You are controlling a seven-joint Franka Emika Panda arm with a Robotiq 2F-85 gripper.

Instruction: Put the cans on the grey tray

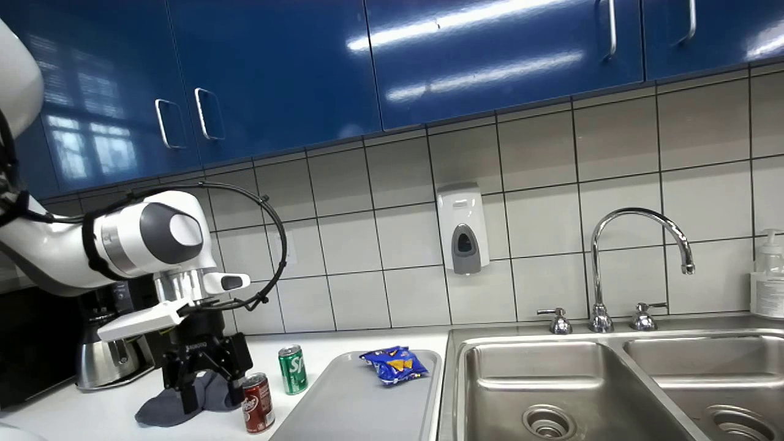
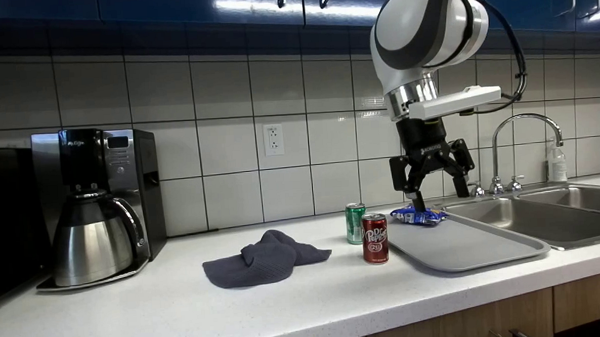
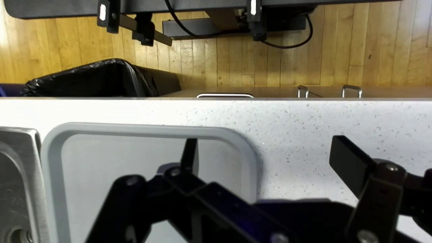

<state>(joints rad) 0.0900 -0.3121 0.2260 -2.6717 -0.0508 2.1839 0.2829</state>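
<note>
A red Dr Pepper can (image 1: 258, 405) (image 2: 375, 240) stands upright on the white counter beside the grey tray (image 1: 343, 413) (image 2: 465, 250). A green Sprite can (image 1: 293, 371) (image 2: 354, 224) stands upright just behind it, also off the tray. My gripper (image 1: 212, 397) (image 2: 440, 195) is open, empty and raised above the counter, pointing down. In the wrist view its fingers (image 3: 266, 152) are wide apart, one over the tray (image 3: 118, 152) and one over the counter. Both cans are out of view or hidden in the wrist view.
A blue snack bag (image 1: 395, 365) (image 2: 417, 216) lies on the tray's back part. A dark grey cloth (image 2: 268, 261) lies on the counter near the cans. A coffee maker (image 2: 99, 207) stands farther along. A steel sink (image 1: 545, 367) adjoins the tray, with a tall faucet (image 1: 595, 263).
</note>
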